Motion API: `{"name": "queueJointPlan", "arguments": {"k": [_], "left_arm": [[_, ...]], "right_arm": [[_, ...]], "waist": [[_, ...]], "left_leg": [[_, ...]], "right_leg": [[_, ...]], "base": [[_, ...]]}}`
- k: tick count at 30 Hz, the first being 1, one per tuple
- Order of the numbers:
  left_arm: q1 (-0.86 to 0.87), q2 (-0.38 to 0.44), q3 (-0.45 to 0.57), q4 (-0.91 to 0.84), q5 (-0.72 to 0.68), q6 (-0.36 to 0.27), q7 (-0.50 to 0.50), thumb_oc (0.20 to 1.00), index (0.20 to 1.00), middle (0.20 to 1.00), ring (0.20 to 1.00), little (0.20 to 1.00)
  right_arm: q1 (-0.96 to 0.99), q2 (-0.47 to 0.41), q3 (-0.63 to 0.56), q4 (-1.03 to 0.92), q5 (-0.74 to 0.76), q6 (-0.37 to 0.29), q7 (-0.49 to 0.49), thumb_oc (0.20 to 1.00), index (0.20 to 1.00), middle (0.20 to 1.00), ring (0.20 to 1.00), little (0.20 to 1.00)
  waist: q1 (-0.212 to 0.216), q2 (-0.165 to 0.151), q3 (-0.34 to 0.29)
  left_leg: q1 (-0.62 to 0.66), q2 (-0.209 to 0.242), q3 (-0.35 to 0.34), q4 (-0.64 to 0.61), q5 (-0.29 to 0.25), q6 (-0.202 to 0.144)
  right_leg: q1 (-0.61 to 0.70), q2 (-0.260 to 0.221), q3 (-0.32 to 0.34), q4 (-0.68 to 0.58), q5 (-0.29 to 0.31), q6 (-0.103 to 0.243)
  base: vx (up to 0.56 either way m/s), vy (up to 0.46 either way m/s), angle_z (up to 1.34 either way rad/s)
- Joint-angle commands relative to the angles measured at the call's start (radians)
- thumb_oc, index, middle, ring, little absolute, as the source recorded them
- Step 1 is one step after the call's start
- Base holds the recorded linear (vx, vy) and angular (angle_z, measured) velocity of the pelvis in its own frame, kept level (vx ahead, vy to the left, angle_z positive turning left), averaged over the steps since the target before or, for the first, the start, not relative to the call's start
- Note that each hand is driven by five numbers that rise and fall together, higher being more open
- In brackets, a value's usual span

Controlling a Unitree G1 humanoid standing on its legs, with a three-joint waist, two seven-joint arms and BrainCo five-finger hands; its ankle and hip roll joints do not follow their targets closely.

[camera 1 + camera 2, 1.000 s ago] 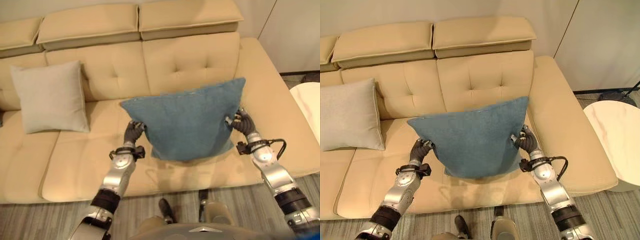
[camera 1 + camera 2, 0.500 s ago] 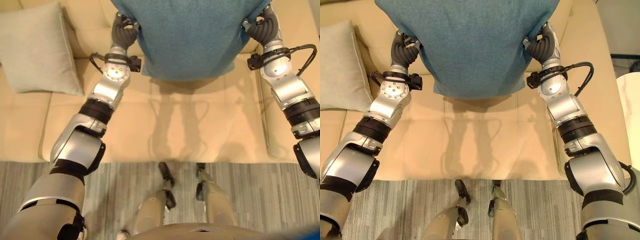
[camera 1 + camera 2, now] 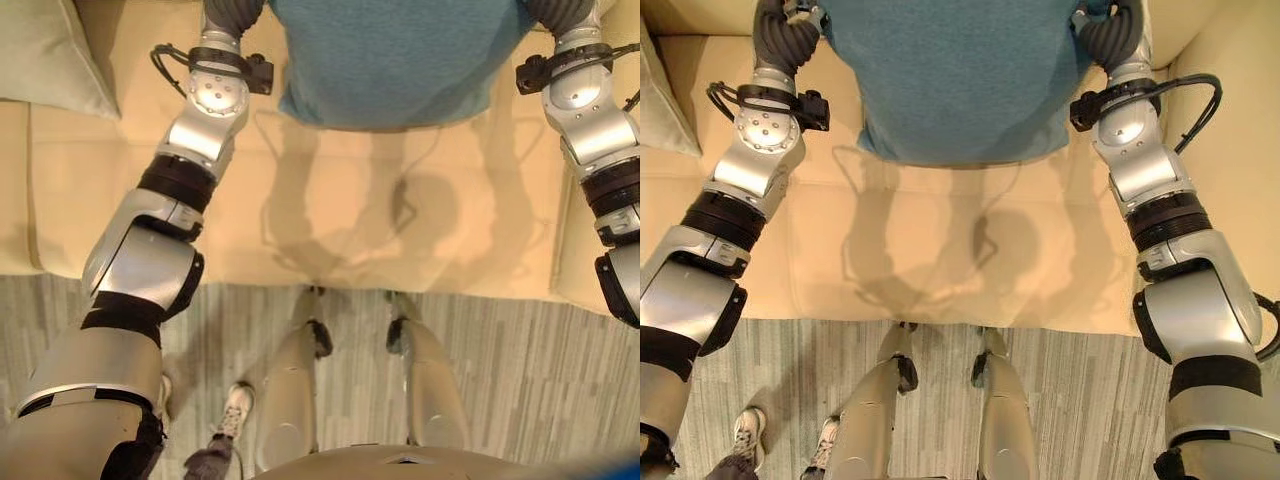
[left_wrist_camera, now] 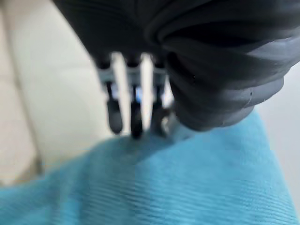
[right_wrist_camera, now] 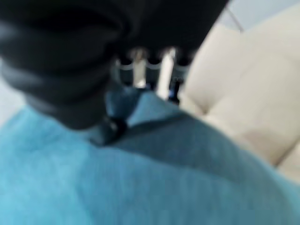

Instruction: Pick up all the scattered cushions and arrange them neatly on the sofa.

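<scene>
A blue cushion [image 3: 955, 75] hangs over the beige sofa seat [image 3: 930, 250], held between both hands at its side edges. My left hand [image 3: 780, 35] grips the left edge; its fingers [image 4: 135, 115] curl over the blue cloth [image 4: 164, 187]. On the opposite edge my right hand [image 3: 1110, 35] has its fingers [image 5: 140, 70] hooked over a corner of the cushion [image 5: 140, 183]. A pale grey cushion [image 3: 45, 50] leans on the sofa at the far left.
The sofa's front edge [image 3: 300, 275] meets grey striped flooring [image 3: 510, 380]. A person's shoes [image 3: 745, 425] stand on the floor at the lower left. The sofa's right armrest [image 3: 1230, 150] runs beside my right arm.
The camera has tilted down, so the sofa slid up the picture and more floor shows. Both hands still hold the blue cushion. A person's shoes have come into view at the lower left.
</scene>
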Motion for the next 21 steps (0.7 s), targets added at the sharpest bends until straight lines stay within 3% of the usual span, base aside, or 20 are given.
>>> {"name": "queueJointPlan", "arguments": {"k": [1, 8, 9, 10, 11, 16, 21], "left_arm": [[-0.080, -0.004, -0.014, 0.086, -0.019, -0.049, -0.007, 1.000, 1.000, 1.000, 1.000, 1.000], [-0.099, 0.116, -0.046, 0.166, 0.030, -0.018, -0.014, 1.000, 1.000, 1.000, 1.000, 1.000], [-0.090, 0.142, -0.047, 0.164, 0.046, -0.013, -0.015, 1.000, 1.000, 1.000, 1.000, 1.000], [-0.074, 0.167, -0.045, 0.157, 0.059, -0.009, -0.014, 1.000, 1.000, 1.000, 1.000, 1.000], [-0.024, 0.193, -0.021, 0.121, 0.073, -0.008, -0.010, 1.000, 1.000, 1.000, 1.000, 1.000], [0.172, 0.223, 0.079, -0.018, 0.099, -0.013, -0.029, 1.000, 1.000, 1.000, 1.000, 1.000], [0.643, 0.155, 0.296, -0.285, 0.099, -0.021, -0.124, 1.000, 1.000, 1.000, 1.000, 1.000]], "right_arm": [[-0.087, 0.051, 0.116, 0.065, -0.065, -0.038, 0.000, 1.000, 1.000, 1.000, 1.000, 1.000], [-0.116, -0.018, 0.177, 0.201, -0.087, -0.002, 0.020, 1.000, 1.000, 1.000, 1.000, 1.000], [-0.104, -0.037, 0.169, 0.198, -0.082, -0.004, 0.022, 1.000, 1.000, 1.000, 1.000, 1.000], [-0.084, -0.056, 0.154, 0.194, -0.077, -0.002, 0.024, 1.000, 1.000, 1.000, 1.000, 1.000], [-0.033, -0.087, 0.115, 0.168, -0.071, -0.001, 0.021, 1.000, 1.000, 1.000, 1.000, 1.000], [0.183, -0.140, -0.008, 0.014, -0.090, -0.003, 0.039, 1.000, 1.000, 1.000, 1.000, 1.000], [0.703, -0.111, -0.300, -0.315, -0.141, -0.031, 0.128, 1.000, 1.000, 1.000, 1.000, 1.000]], "waist": [[0.018, -0.021, -0.147], [0.020, -0.023, -0.163], [0.016, -0.026, -0.157], [0.017, -0.022, -0.170], [0.012, -0.026, -0.167], [0.005, -0.028, -0.185], [-0.012, -0.031, -0.222]], "left_leg": [[0.073, 0.052, 0.022, 0.037, -0.196, -0.168], [0.100, 0.042, 0.014, 0.030, -0.200, -0.165], [0.097, 0.039, 0.026, 0.039, -0.178, -0.156], [0.120, 0.040, 0.014, 0.031, -0.204, -0.165], [0.129, 0.038, 0.029, 0.040, -0.186, -0.156], [0.208, 0.037, 0.036, 0.030, -0.201, -0.156], [0.348, 0.037, 0.053, 0.010, -0.226, -0.151]], "right_leg": [[0.031, -0.028, 0.034, -0.121, 0.119, 0.133], [0.056, -0.025, 0.031, -0.123, 0.119, 0.135], [0.056, -0.030, 0.020, -0.119, 0.136, 0.125], [0.076, -0.026, 0.029, -0.126, 0.118, 0.135], [0.090, -0.032, 0.019, -0.125, 0.133, 0.125], [0.156, -0.031, 0.015, -0.131, 0.122, 0.122], [0.280, -0.032, -0.002, -0.137, 0.097, 0.116]], "base": [[0.10, -0.012, 0.10], [0.00, 0.001, -0.02], [0.04, 0.015, -0.02], [-0.04, 0.010, 0.02], [0.06, 0.026, 0.03], [0.05, 0.007, 0.03], [0.10, -0.011, -0.09]]}}
